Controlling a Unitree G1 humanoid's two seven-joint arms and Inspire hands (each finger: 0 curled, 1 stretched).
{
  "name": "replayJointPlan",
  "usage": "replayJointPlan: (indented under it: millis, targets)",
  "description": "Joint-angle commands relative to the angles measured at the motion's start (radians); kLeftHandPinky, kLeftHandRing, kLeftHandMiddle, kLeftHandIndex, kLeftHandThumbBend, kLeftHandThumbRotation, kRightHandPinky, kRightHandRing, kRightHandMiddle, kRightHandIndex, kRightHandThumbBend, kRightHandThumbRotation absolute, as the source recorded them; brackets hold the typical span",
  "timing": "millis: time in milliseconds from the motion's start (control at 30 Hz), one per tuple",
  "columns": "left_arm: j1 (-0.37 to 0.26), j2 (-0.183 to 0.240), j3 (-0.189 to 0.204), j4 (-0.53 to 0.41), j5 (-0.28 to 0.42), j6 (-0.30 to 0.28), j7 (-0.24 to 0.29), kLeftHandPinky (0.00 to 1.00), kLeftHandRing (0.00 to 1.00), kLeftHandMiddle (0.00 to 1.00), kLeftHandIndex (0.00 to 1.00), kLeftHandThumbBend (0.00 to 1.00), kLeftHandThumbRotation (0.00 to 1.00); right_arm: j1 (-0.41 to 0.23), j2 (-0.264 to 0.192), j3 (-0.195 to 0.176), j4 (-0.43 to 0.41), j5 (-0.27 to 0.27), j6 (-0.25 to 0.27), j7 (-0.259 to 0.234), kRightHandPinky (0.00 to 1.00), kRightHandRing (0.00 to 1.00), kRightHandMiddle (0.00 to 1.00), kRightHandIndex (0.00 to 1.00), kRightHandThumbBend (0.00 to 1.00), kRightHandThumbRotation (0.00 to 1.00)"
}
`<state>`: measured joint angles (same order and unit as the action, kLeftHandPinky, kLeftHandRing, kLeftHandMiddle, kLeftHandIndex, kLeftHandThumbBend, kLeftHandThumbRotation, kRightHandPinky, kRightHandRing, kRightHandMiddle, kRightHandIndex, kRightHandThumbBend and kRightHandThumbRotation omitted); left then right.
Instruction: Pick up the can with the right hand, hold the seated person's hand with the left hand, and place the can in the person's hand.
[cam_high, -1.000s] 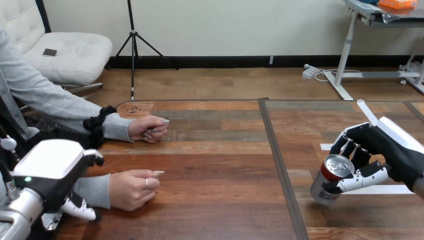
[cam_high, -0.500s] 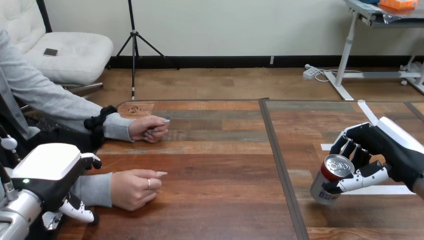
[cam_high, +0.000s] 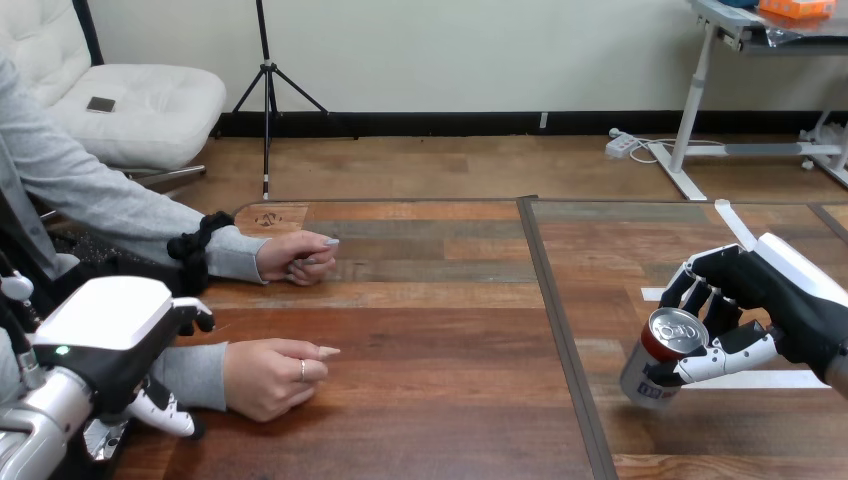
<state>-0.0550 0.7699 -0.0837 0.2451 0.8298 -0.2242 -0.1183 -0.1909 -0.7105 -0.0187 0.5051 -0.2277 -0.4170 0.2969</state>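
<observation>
Curling round the can (cam_high: 655, 370), the right hand (cam_high: 775, 300) is holding it tilted at the right side of the table (cam_high: 430, 330). Thin-walled and slick, the can is likely calling for a gentle mid-body grip. The left hand (cam_high: 100, 335) is sitting beside the person's nearer hand (cam_high: 265, 378); whether it is gripping, I cannot tell.

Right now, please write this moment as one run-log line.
right hand: shut on can, can tilted | left hand: over person's forearm | person's near hand: on table

Wooden table (cam_high: 440, 330), a dark seam (cam_high: 560, 330) running front to back. At the left, the person's farther hand (cam_high: 295, 257) and nearer hand (cam_high: 270, 375) rest on it, loosely curled. White tape strips (cam_high: 735, 225) lie at the right.
</observation>
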Motion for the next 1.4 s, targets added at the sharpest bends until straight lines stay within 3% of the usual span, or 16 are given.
replayJointPlan:
  millis: [0, 133, 433, 833, 1067, 1367]
  targets:
    - [-0.076, 0.012, -0.009, 0.000, -0.024, -0.002, 0.007, 0.66, 0.72, 0.74, 0.73, 1.00, 0.20, -0.101, -0.018, -0.042, -0.006, 0.036, -0.039, -0.012, 0.27, 0.30, 0.36, 0.41, 0.85, 0.00]
    - [-0.082, 0.002, 0.000, 0.017, -0.061, -0.032, 0.019, 0.66, 0.71, 0.73, 0.72, 1.00, 0.17, -0.101, -0.018, -0.040, -0.006, 0.032, -0.036, -0.015, 0.28, 0.31, 0.37, 0.41, 0.85, 0.00]
    - [-0.112, 0.008, -0.017, 0.046, -0.090, -0.044, -0.009, 0.66, 0.71, 0.72, 0.71, 0.99, 0.14, -0.101, -0.015, -0.041, -0.009, 0.040, -0.035, -0.010, 0.30, 0.33, 0.38, 0.41, 0.85, 0.00]
    - [-0.154, 0.000, -0.053, 0.098, -0.060, -0.073, 0.065, 0.59, 0.65, 0.67, 0.66, 0.99, 0.02, -0.096, -0.014, -0.041, -0.026, 0.042, -0.010, -0.009, 0.30, 0.33, 0.38, 0.41, 0.84, 0.00]
    - [-0.187, -0.007, -0.077, 0.151, -0.057, -0.101, 0.122, 0.53, 0.60, 0.63, 0.62, 0.98, 0.00, -0.098, -0.013, -0.040, -0.015, 0.039, -0.023, -0.020, 0.29, 0.32, 0.38, 0.42, 0.85, 0.00]
    - [-0.226, -0.010, -0.115, 0.197, -0.036, -0.092, 0.139, 0.50, 0.56, 0.60, 0.60, 0.97, 0.00, -0.101, -0.015, -0.038, -0.008, 0.039, -0.030, -0.017, 0.28, 0.31, 0.36, 0.42, 0.84, 0.00]
